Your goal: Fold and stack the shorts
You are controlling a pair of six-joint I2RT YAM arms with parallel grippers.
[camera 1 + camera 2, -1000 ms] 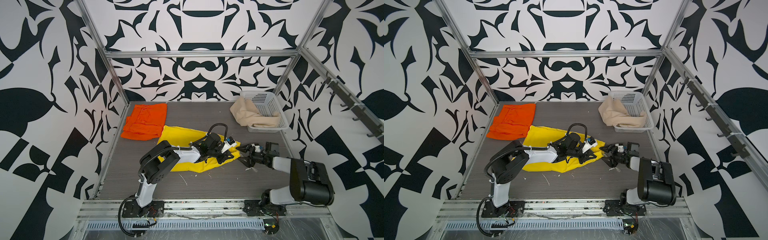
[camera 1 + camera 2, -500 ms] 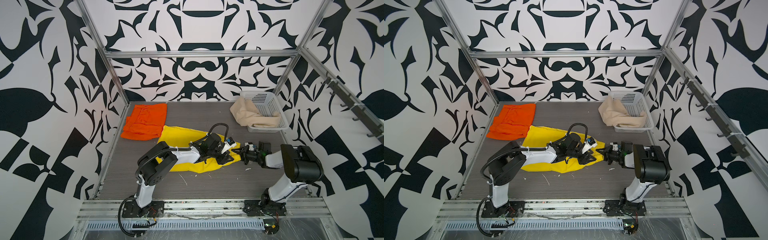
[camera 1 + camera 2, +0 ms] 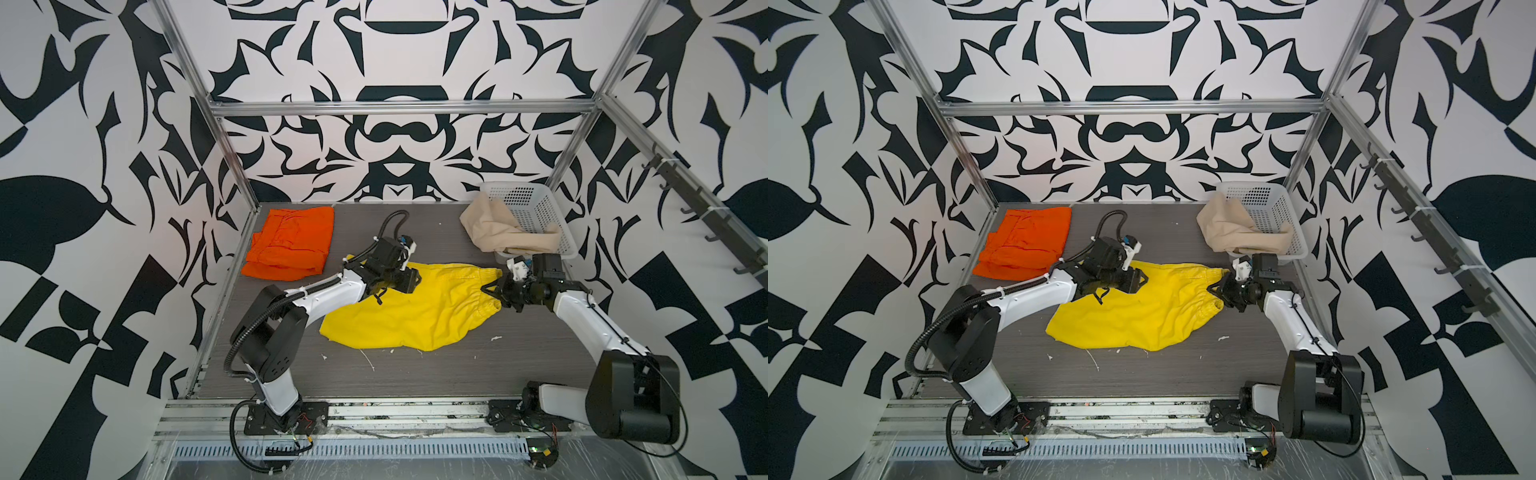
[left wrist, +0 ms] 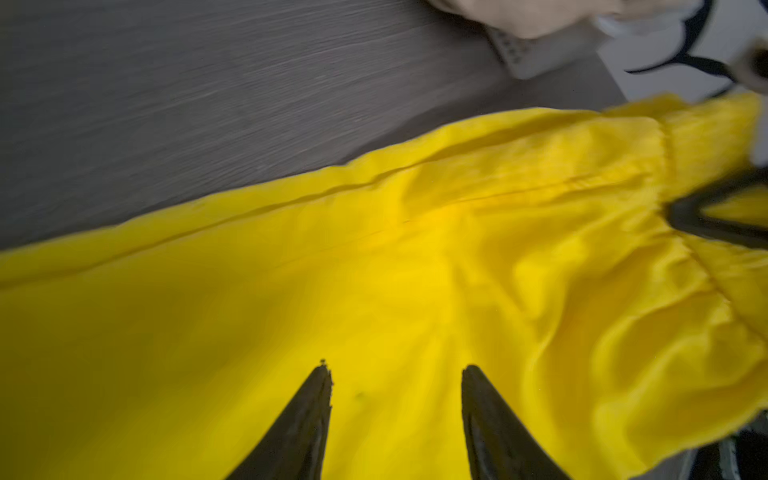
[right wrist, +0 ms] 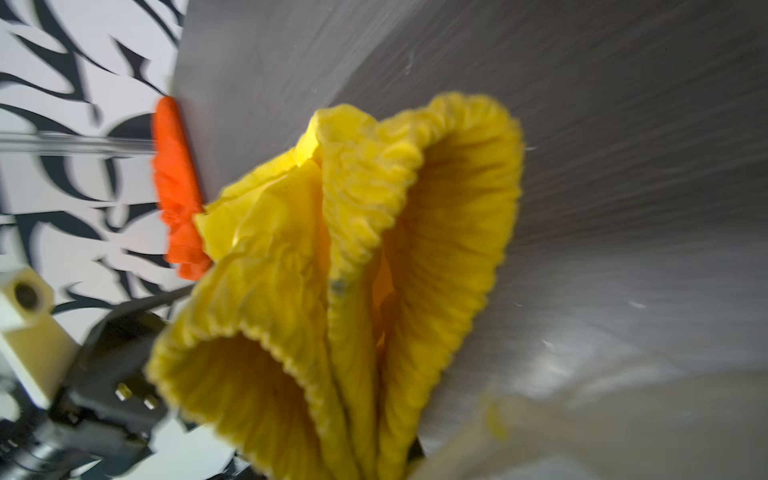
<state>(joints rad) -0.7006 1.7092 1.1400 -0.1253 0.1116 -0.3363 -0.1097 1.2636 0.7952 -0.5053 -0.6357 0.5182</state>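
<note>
While the right gripper (image 3: 494, 291) has its fingers pinched tight on the gathered elastic waistband (image 5: 365, 199) of the bright yellow cloth shorts (image 3: 415, 316), band bunched at the jaws, the left gripper (image 4: 395, 368) has its fingers apart just over the leg fabric, holding nothing. The yellow pair lies spread mid-table on the grey wood-grain tabletop (image 3: 415, 382), band end toward the right arm, legs running to the front left, cloth rumpled near the band. The step looks like laying the pair flat before the first fold. To do it well, the right arm should draw the band taut and low so the legs don't drag into a heap. The left should close on a leg hem and pull in line against it, catching both layers so the seams match. The bright orange cloth shorts (image 3: 291, 245) sit folded back left, near the yellow pair. The beige cloth shorts (image 3: 498, 232) hang crumpled over the rim of the white perforated plastic basket (image 3: 540, 208), back right, not yet folded.
</note>
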